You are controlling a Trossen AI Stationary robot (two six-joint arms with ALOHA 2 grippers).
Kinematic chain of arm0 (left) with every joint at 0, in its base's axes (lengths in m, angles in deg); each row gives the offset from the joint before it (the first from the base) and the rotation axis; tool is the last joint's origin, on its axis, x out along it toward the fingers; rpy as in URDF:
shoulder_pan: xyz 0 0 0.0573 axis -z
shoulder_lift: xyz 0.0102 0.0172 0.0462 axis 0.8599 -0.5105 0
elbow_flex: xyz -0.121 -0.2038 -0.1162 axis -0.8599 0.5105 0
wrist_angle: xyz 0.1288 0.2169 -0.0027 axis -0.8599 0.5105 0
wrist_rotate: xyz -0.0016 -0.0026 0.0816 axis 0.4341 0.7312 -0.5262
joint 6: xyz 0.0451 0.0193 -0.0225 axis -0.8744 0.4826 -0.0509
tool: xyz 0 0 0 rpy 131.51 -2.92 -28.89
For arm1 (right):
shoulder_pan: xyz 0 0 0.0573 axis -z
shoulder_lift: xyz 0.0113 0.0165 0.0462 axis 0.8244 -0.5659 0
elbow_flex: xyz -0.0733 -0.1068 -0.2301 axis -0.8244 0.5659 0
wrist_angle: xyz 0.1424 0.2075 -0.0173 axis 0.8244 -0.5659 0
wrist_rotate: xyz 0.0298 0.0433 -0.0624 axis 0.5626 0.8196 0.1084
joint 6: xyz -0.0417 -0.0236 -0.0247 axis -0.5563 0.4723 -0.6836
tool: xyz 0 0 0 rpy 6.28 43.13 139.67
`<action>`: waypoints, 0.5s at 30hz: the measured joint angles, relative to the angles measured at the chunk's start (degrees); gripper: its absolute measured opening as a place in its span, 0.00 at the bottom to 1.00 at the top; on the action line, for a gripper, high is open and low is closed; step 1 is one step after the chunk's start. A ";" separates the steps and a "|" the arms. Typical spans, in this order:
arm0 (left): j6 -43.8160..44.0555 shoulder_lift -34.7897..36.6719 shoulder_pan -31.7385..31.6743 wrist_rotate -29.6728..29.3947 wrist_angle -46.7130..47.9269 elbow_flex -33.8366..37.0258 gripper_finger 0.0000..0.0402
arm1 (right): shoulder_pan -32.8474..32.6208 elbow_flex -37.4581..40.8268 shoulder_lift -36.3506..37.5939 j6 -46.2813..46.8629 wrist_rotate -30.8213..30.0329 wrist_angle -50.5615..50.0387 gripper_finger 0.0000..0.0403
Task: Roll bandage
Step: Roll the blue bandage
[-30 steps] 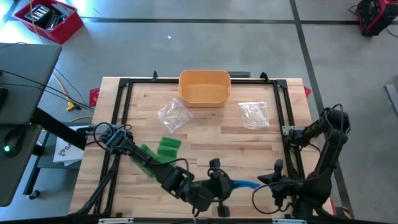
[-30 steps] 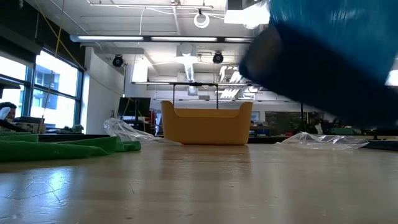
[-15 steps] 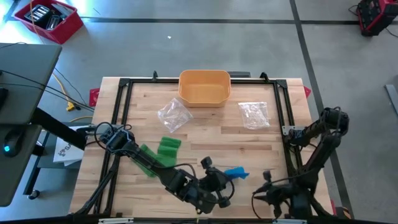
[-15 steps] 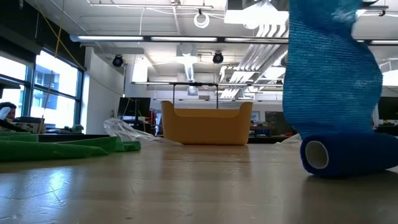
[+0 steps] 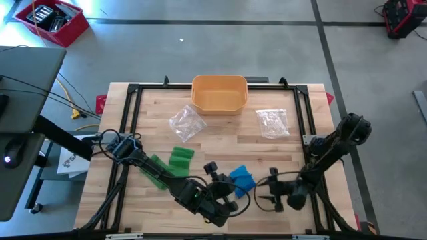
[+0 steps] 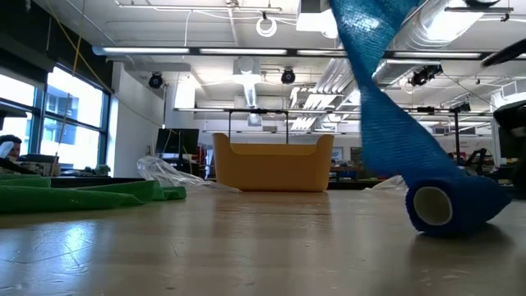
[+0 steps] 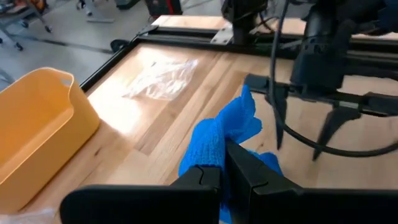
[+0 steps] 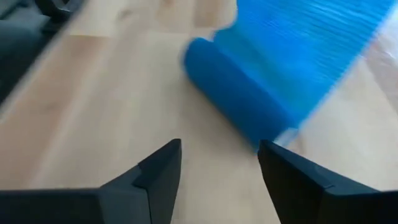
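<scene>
Bandage (image 5: 241, 180) lies between green cloth (image 5: 175, 160) and right tool (image 5: 261, 193).

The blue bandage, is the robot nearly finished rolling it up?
Not yet. Part is done: the blue bandage has a wound roll lying on the table. In hand: the left gripper is shut on the loose end, holding that strip up above the roll. The right gripper is open beside the roll, not gripping it. Left to do: wind the hanging strip onto the roll.
</scene>
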 joint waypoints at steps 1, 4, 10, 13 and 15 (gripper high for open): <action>0.42 0.00 0.03 0.00 0.58 0.00 0.00 | 0.94 0.41 0.00 0.02 0.10 -0.18 0.52; 0.78 0.00 0.36 -0.31 0.70 0.00 0.00 | 3.49 1.27 0.00 -0.55 1.61 -0.14 0.52; 0.78 0.00 0.49 -0.46 0.59 0.00 0.00 | 8.03 1.31 0.00 -5.54 11.96 4.53 0.52; 0.78 0.00 0.50 -0.52 0.49 0.00 0.00 | 9.20 1.31 0.00 -7.45 14.15 6.94 0.52; 0.80 0.00 0.56 -0.50 0.48 0.00 0.00 | 9.93 1.31 0.00 -7.81 14.24 7.59 0.52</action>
